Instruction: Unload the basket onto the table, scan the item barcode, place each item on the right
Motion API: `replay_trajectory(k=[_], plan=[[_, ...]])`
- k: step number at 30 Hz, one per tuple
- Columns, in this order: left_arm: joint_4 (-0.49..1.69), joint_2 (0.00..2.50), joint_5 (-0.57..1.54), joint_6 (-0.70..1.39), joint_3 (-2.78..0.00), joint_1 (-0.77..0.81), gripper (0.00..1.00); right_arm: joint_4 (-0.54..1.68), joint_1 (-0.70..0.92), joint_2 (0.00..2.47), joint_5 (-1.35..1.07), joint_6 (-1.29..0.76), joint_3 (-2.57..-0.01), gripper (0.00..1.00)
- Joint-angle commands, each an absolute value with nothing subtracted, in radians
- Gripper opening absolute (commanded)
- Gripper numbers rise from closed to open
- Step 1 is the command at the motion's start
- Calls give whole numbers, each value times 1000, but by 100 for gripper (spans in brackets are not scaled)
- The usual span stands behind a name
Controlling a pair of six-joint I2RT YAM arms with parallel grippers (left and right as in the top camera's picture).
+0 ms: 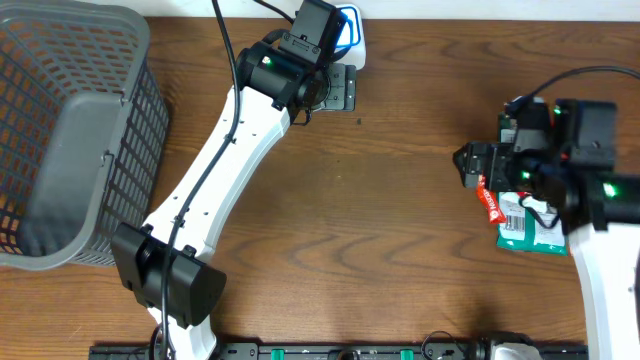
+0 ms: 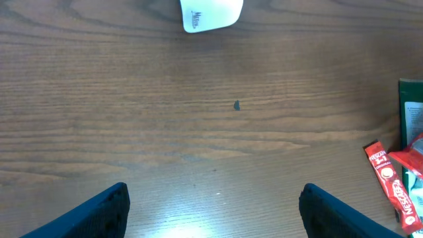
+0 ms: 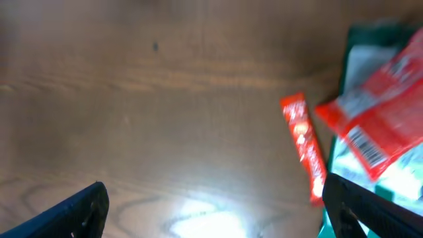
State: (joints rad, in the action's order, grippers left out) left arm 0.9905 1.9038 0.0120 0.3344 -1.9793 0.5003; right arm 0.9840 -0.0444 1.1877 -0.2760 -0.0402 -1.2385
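Red stick sachet [image 1: 490, 203] lies flat at 3 o'clock on the wooden table [image 1: 400, 220], just beside a green packet [image 1: 530, 238] with a red pouch [image 3: 377, 125] on top. Right gripper [image 1: 468, 165] hovers over them, jaws wide apart, empty. Left gripper [image 1: 340, 90] at 12 o'clock near the white scanner [image 1: 352, 30], jaws apart, empty. Grey basket [image 1: 70, 130] at 9 o'clock.

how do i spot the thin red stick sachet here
On the right side of the brown wooden table lies a flat green packet. Just left of it is the narrow red stick sachet. Unlike the wider, crinkled red pouch with a barcode, it is slim and straight.
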Motion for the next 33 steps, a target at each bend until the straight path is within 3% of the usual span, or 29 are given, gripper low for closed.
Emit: replay_trajectory(k=[1, 18, 33], plan=[[995, 1893, -5, 322, -1994, 500, 83, 921, -37, 1017, -269, -28, -1200, 99], [995, 1893, -5, 322, -1994, 500, 83, 433, -38, 202, -263, -28, -589, 99], [995, 1893, -5, 322, -1994, 500, 83, -205, -30, 8, -207, -28, -223, 99]])
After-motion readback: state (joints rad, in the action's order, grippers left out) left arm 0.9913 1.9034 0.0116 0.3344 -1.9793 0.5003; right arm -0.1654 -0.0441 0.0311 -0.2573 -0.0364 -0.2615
